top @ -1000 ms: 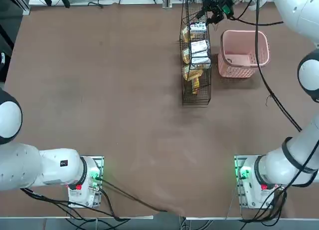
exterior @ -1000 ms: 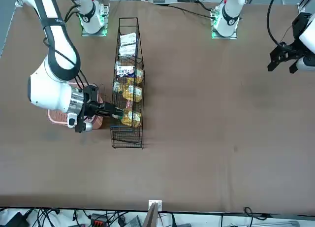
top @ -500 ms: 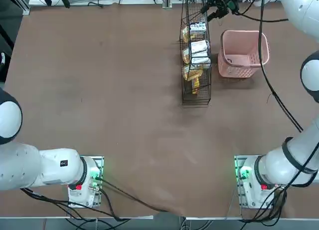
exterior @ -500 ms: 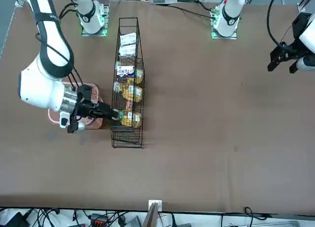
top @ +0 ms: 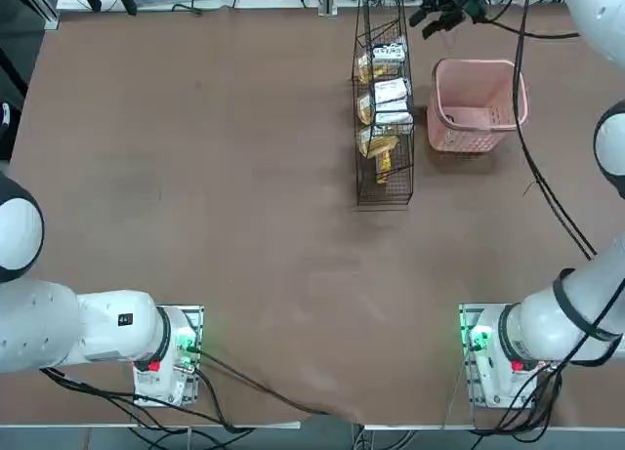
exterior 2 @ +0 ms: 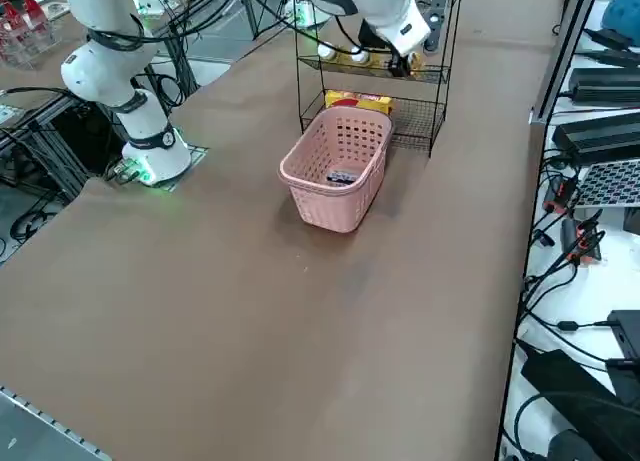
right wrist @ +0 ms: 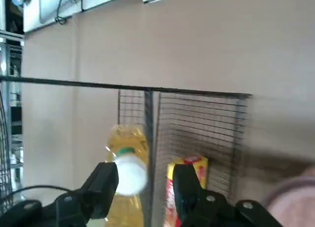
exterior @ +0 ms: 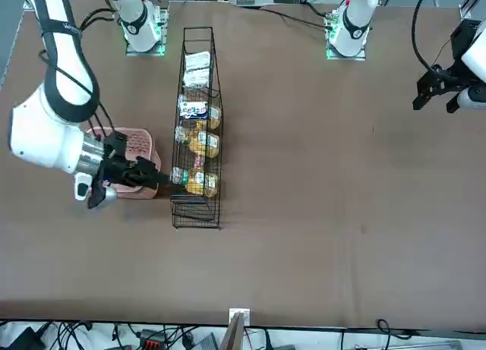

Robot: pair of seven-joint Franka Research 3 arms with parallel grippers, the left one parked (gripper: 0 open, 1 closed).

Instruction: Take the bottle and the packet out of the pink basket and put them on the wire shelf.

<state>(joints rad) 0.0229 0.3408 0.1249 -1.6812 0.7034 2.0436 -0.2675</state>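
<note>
**Bottle on the shelf, packet in the basket**

The bottle (right wrist: 129, 174) with the white cap stands on the wire shelf (top: 383, 108), next to a yellow and red pack (right wrist: 186, 187). The packet (exterior 2: 342, 177) lies in the bottom of the pink basket (exterior 2: 335, 168), right of the shelf. The right gripper (right wrist: 142, 183) hangs near the shelf's far end, fingers apart, holding nothing.
</note>
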